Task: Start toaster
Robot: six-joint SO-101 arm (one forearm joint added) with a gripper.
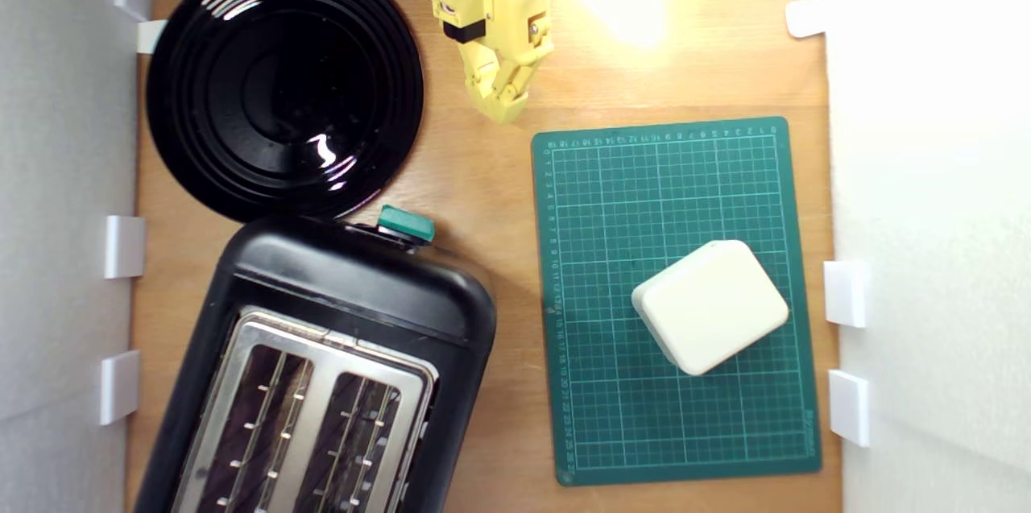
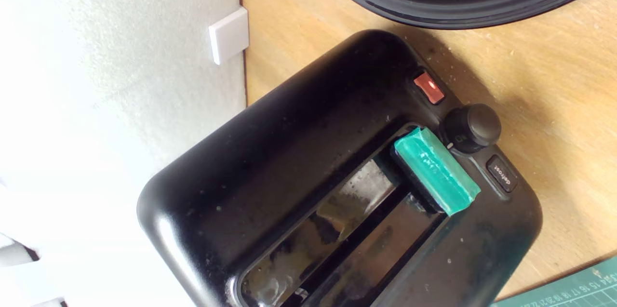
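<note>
My pincer [image 1: 506,112] hangs over bare wood near the far edge of the tabletop [image 1: 483,175], its yellow fingers drawn together to a narrow tip with nothing between them. It touches nothing. Just to the exterior view's left of it lies the round black plate [image 1: 283,86], ribbed and glossy, close beside my fingers but apart from them.

Nearer the camera than the plate stands the toaster [image 1: 354,295], black and rounded, filling the lower left of the exterior view and set at a slant. Its far corner sits right at the plate's rim; I cannot tell whether the two touch. The silver top plate [image 1: 322,344] carries two slots [image 1: 262,416], both with only wire guides showing inside. The teal lever [image 1: 406,225] sticks out from the toaster's end facing my pincer, well apart from my tip. In the wrist view the lever [image 2: 436,177] sits at the upper end of its slot, with a red button [image 2: 428,87], a black dial [image 2: 471,126] and a defrost button [image 2: 502,173] beside it.

To the exterior view's right of the toaster lies a green mat [image 1: 612,199] with a white grid, and on it rests a cream block [image 1: 710,305] with rounded corners, turned askew
</note>
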